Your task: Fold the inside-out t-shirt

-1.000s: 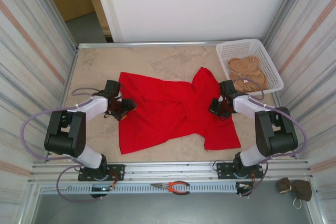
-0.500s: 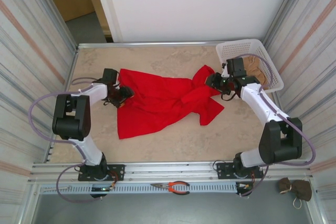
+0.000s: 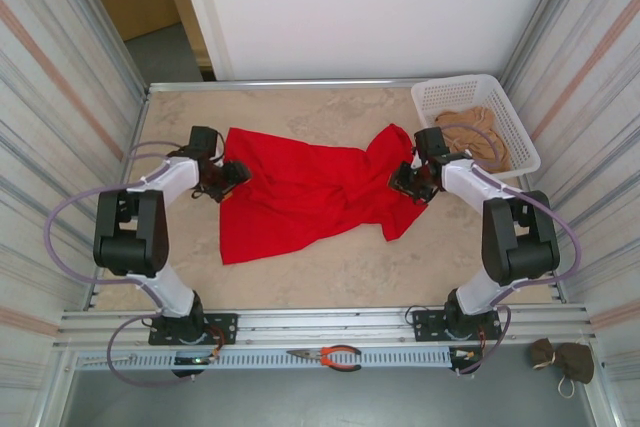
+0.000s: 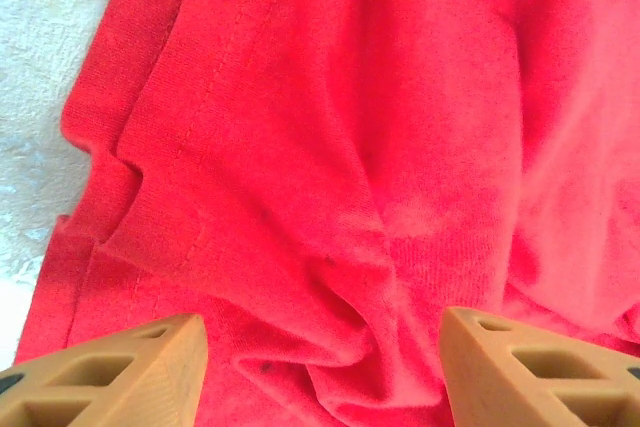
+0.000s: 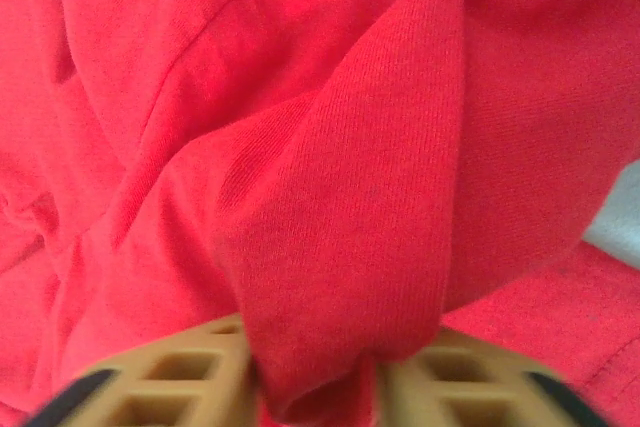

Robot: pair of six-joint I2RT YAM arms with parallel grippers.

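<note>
The inside-out t-shirt [image 3: 300,197] is bright red and lies crumpled across the middle of the table, its right side bunched into a raised fold. My left gripper [image 3: 232,177] hovers at the shirt's left edge. In the left wrist view the left gripper [image 4: 320,347] stands open, its tan fingers [image 4: 120,367] wide apart over wrinkled red cloth [image 4: 350,127], holding nothing. My right gripper [image 3: 405,179] is at the shirt's right fold. The right wrist view has the right gripper [image 5: 315,377] with its jaws close together and a thick fold of the shirt [image 5: 330,197] pinched between them.
A white basket [image 3: 430,97] at the back right corner holds a tan-brown garment [image 3: 472,135], close behind my right arm. Orange-handled pliers [image 3: 335,356] lie on the rail in front. Bare marbled tabletop [image 3: 300,112] lies behind the shirt, and striped walls close in both sides.
The shirt has been drawn back from the near edge and bunched up. My right gripper swung toward the basket, then returned to the right fold. The left gripper shifted slightly farther back.
</note>
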